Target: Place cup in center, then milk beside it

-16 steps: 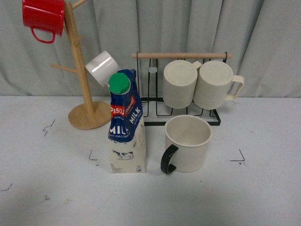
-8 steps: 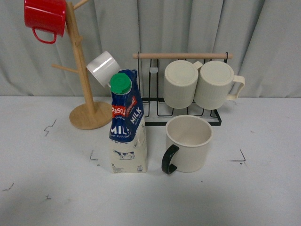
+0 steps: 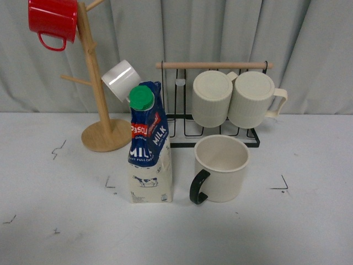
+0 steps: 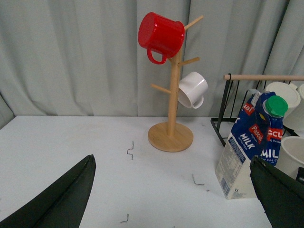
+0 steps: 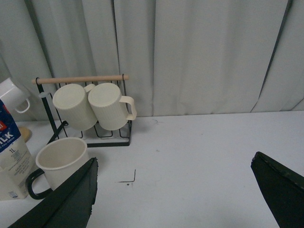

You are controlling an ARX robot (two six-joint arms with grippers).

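Nothing moved over the last second: cup (image 3: 220, 168) upright inside the table marks, milk (image 3: 149, 146) just beside it, apart. Both grippers (image 4: 173, 190) (image 5: 173, 190) spread wide, empty, well clear. Task apparently complete.

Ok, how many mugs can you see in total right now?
5. A red mug and a white mug on the wooden tree, two ribbed mugs on the wire rack, and the cup on the table.

Milk (image 3: 149, 149) carton reads "MILK" (also "1L" on its side).
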